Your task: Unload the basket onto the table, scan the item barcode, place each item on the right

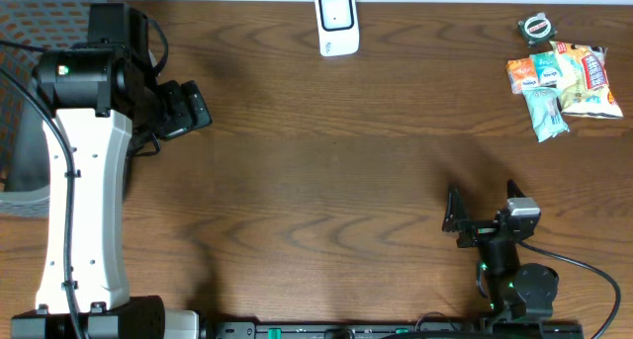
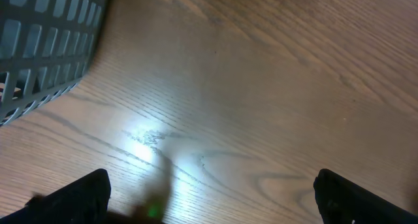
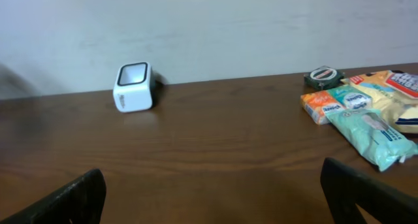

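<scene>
Left end effector (image 2: 212,194) and right end effector (image 3: 215,191) hang spread wide, empty, above the table (image 1: 326,181), well apart from snacks (image 1: 562,80) and scanner (image 1: 336,23).

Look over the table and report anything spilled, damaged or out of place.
Nothing stands out. The scanner sits upright at the far edge, and the snack packets lie in a loose heap at the far right corner, none visibly torn.

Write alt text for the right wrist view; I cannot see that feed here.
A white barcode scanner stands at the far edge of a dark wooden table, near the wall. A pile of snack packets lies far right, and the right gripper shows its jaws wide apart, holding nothing.
</scene>
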Controlling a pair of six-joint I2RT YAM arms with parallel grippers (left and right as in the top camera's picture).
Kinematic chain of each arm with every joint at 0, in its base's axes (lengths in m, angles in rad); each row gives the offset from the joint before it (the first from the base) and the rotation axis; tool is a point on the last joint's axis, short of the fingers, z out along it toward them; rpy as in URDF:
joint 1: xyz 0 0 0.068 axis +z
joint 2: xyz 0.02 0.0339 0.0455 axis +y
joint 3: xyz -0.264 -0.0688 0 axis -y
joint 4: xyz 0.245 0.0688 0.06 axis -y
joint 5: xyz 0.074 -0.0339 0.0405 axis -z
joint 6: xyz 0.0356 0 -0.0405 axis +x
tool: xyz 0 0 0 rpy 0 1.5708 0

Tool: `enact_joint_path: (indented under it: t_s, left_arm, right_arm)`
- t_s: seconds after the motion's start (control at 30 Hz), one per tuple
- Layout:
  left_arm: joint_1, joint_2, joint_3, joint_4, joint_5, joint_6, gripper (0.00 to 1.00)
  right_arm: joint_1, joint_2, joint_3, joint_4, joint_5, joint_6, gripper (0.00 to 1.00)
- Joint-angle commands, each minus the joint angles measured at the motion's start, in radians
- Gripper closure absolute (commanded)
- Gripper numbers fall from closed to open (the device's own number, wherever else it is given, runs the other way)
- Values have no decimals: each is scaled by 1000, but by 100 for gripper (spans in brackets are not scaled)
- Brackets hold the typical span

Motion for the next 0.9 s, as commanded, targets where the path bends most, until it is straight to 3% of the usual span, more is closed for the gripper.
enact_joint_path:
  t_s: [0.0,0.43,0.87]
  left_arm:
    - [2,2,-5,-3,-2,-13,3]
    - [2,2,-5,-3,-2,-12,2]
    - [2,2,-5,-3,-2,-12,3]
  right_arm:
    - [7,-12,-2,-13,34,-2,1]
    - [8,-12,-2,-39,23,-159,1]
    - [9,-12,-2,-41,31,-123,1]
